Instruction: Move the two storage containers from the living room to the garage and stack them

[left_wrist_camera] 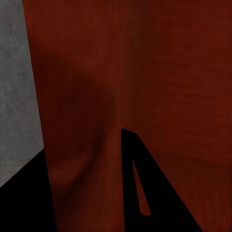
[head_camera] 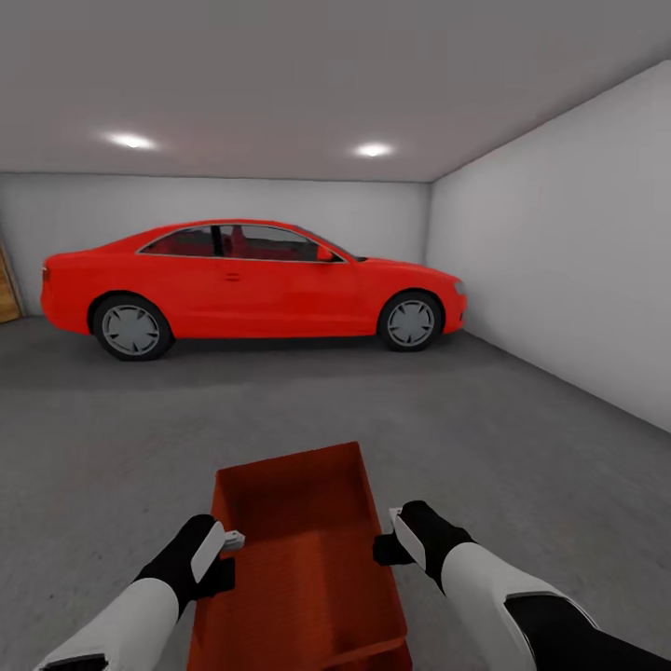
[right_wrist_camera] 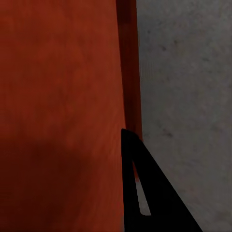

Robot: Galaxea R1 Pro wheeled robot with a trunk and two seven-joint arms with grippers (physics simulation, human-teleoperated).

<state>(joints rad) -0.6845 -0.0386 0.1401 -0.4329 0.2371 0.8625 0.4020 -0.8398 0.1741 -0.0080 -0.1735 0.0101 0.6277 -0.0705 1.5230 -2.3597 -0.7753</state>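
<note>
I am in the garage, and one orange-red lidless storage container is held between my two arms, low at the front of the head view. My left gripper is shut on its left wall and my right gripper on its right wall. The left wrist view is close up on the container's red wall, with one dark finger against it. In the right wrist view a dark finger lies at the container's rim, with grey concrete floor beyond.
A red car stands side-on across the back of the room. A white wall runs along the right, and a wooden door shows at the far left edge. Grey floor stretches between me and the car.
</note>
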